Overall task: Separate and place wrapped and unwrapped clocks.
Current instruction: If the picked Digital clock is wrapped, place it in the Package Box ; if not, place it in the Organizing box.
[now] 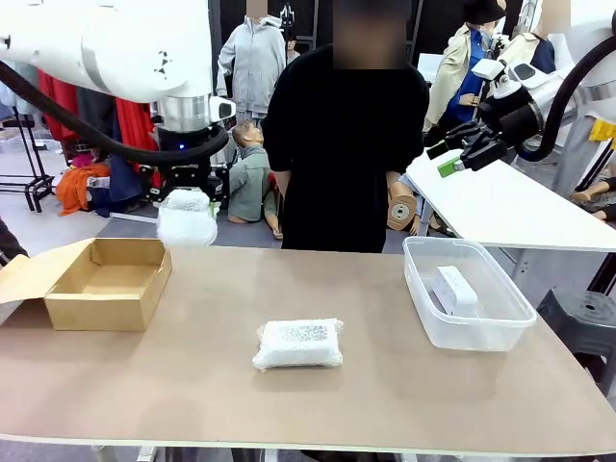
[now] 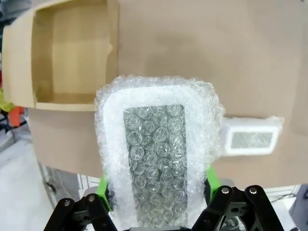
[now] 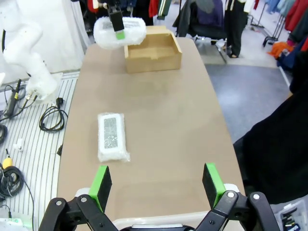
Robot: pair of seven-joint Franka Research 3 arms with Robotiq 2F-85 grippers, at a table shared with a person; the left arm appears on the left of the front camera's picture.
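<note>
Clamping a bubble-wrapped clock, the left gripper hangs over the right wall of the open cardboard box at the table's left. The right gripper, jaws apart, is raised at far right. The clear tub on the right holds the bare white clock; a second wrapped clock lies near centre.

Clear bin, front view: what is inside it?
One bare white clock lies in the bin, and nothing else shows through its clear walls. The bin floor beneath the clock is covered.
</note>
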